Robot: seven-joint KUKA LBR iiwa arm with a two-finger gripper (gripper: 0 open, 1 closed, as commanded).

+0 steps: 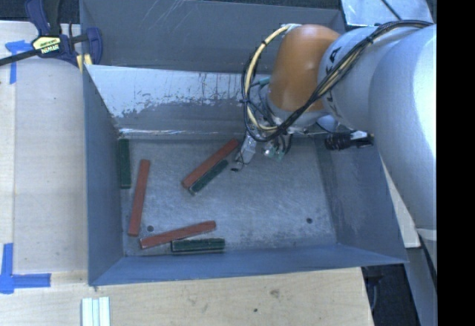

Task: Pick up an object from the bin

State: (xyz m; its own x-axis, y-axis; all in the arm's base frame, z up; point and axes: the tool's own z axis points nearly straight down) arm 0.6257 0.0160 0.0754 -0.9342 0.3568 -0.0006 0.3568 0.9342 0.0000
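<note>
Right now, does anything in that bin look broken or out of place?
Nothing broken or spilled. The red-brown stick and green stick mid-bin lie askew to the walls; the back wall looks scratched.

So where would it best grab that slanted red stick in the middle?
Probably near its upper end, coming straight down. The red stick lies flat, long and thin, so only its narrow width suits a grip. A green stick lies close along its lower part, and the upper end is nearest the tool.

Pincer (243,154) at upper end of central red-brown bar (211,164), grey bin (100,168), other bars (178,234) scattered
</note>
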